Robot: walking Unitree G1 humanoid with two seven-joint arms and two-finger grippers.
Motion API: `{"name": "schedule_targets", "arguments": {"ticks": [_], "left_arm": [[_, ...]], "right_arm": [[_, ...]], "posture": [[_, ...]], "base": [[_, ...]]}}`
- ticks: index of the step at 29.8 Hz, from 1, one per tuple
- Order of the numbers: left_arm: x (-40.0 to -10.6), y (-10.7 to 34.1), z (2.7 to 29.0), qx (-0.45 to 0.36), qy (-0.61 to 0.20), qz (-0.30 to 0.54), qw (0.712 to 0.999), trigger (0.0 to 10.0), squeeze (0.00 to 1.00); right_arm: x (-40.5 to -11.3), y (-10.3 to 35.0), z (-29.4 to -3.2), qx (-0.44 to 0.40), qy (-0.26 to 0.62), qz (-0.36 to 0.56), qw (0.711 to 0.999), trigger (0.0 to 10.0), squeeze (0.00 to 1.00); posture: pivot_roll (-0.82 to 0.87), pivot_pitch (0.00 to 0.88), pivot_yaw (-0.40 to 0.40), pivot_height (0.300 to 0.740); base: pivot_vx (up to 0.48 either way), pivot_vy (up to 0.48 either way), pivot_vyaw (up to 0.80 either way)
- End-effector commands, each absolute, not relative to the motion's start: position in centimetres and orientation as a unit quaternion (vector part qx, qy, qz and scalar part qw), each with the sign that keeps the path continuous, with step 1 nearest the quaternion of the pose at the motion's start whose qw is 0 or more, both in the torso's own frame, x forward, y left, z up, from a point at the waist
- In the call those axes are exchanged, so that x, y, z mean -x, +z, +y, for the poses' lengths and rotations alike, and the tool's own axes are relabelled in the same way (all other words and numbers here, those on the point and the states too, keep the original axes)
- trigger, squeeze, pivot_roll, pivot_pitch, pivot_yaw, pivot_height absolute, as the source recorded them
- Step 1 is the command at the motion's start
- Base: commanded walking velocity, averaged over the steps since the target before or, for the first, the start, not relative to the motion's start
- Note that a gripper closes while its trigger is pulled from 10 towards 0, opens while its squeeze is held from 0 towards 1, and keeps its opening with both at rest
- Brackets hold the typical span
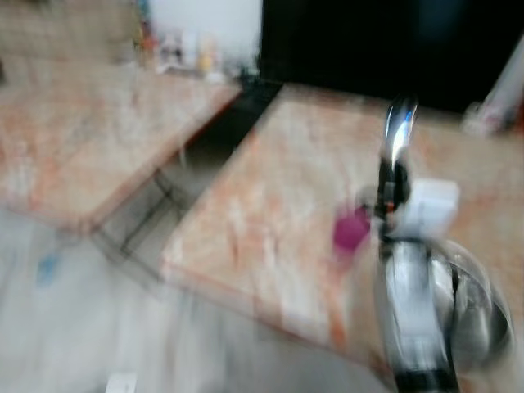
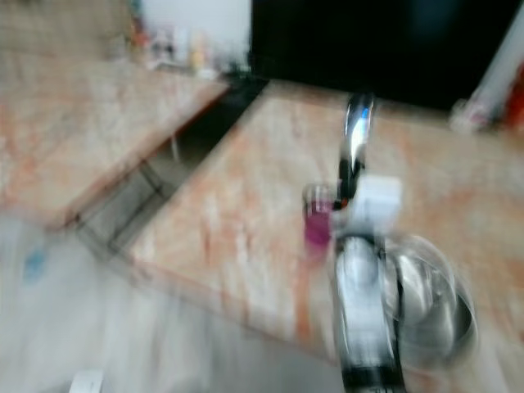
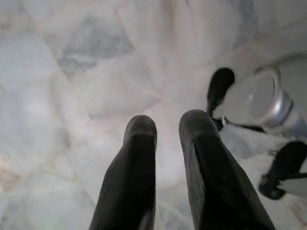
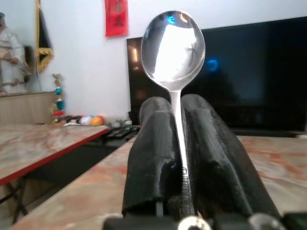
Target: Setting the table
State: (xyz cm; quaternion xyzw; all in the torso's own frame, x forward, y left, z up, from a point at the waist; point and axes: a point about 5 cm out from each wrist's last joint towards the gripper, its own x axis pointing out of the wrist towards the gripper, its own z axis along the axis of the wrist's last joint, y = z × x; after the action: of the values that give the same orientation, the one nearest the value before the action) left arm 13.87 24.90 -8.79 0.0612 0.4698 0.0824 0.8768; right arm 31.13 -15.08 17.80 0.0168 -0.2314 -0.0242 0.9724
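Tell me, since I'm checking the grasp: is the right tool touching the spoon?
Touching. The right wrist view shows the right tool with both black fingers pressed against the spoon handle, bowl standing above them.

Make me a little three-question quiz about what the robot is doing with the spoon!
1. True or false: the right gripper pinches a spoon by its handle, bowl end away from the wrist.
2. Which is beside the pink cup on the marble table? A) a steel bowl B) a red teapot C) a stack of books
3. Fill in: the left gripper hangs over the pale ___ floor.

Key: 1 true; 2 A; 3 marble.
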Motion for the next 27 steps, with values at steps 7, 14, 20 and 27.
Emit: {"name": "schedule_targets", "arguments": {"ticks": [7, 14, 20, 27], "left_arm": [[-15.20, -8.34, 24.58, -0.056, 0.078, 0.450, 0.888, 10.0, 0.00], [-15.59, -8.23, 24.32, -0.057, 0.071, 0.445, 0.891, 10.0, 0.00], [-15.66, -8.25, 24.13, -0.055, 0.069, 0.443, 0.892, 10.0, 0.00], [-15.65, -8.29, 23.97, -0.053, 0.066, 0.443, 0.893, 10.0, 0.00]], "right_arm": [[-31.01, 17.81, -15.95, -0.013, -0.040, -0.232, 0.972, 10.0, 0.00], [-31.10, 17.71, -15.98, -0.016, -0.042, -0.226, 0.973, 10.0, 0.00], [-31.16, 17.65, -16.09, -0.014, -0.045, -0.221, 0.974, 10.0, 0.00], [-31.26, 17.57, -16.37, 0.002, -0.058, -0.213, 0.975, 10.0, 0.00]], "posture": [[0.10, 0.000, -0.065, 0.740], [0.10, 0.000, -0.065, 0.740], [0.10, 0.000, -0.066, 0.740], [0.09, 0.000, -0.066, 0.740]], "base": [[0.000, 0.000, 0.00], [0.000, 0.000, 0.00], [0.000, 0.000, -0.68], [0.000, 0.000, -0.34]]}}
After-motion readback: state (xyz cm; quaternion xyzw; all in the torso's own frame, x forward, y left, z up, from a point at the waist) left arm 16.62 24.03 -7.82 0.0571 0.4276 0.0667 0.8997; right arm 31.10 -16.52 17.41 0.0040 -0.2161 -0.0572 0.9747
